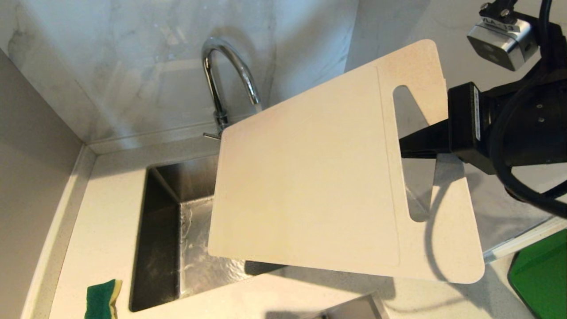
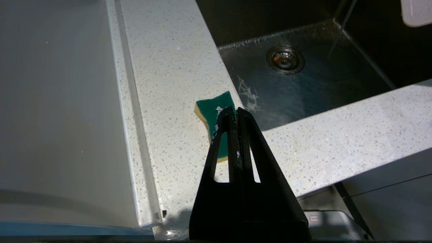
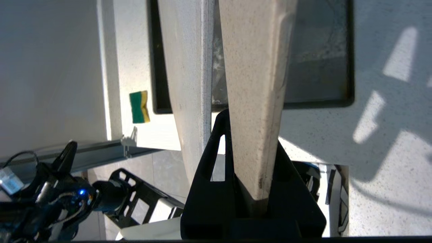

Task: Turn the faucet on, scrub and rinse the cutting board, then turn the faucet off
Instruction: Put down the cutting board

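Your right arm is matte black and blocky, with a white label strip down one face, small screws, and a thick black cable looping beside it. A silver camera box sits above. Both pincers have black triangular fingers with cut-out windows; the left ones carry white specks.

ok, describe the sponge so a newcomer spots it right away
Start at the steel sink set in the white counter. The sponge lies on the counter beside the sink's near left corner. It is the only small soft block there, dark green on top with a yellow layer beneath.
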Robot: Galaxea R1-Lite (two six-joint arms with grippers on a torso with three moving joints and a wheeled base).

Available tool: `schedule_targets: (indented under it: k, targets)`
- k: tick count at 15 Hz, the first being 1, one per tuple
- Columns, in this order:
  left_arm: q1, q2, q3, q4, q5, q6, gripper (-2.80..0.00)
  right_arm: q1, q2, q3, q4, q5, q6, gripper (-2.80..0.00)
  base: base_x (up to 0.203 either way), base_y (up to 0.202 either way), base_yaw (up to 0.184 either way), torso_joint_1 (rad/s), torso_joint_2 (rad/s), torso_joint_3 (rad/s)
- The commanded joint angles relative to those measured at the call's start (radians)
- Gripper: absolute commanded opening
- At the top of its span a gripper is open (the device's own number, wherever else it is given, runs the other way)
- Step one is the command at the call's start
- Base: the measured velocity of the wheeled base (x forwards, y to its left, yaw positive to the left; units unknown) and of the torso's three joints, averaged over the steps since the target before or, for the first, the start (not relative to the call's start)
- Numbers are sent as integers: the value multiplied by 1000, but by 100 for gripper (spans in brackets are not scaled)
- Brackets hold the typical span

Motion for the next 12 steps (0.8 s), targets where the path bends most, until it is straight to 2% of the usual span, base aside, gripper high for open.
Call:
schedule_targets:
  k: [1,5,7,9,12]
  targets:
    - [0,1,2,0,0,0,-280,-16,-16,18,5,-31,11,-280,0,0,0,0,0,0]
    - [0,1,2,0,0,1,-280,-95,-50,86,33,-57,18,-280,0,0,0,0,0,0]
    - [0,1,2,0,-1,3,-280,-153,-71,120,45,-59,71,-280,0,0,0,0,0,0]
    - [0,1,2,0,-2,3,-280,-187,-80,127,60,-75,164,-280,0,0,0,0,0,0]
    - [0,1,2,0,-1,3,-280,-190,-89,128,72,-163,381,-280,0,0,0,0,0,0]
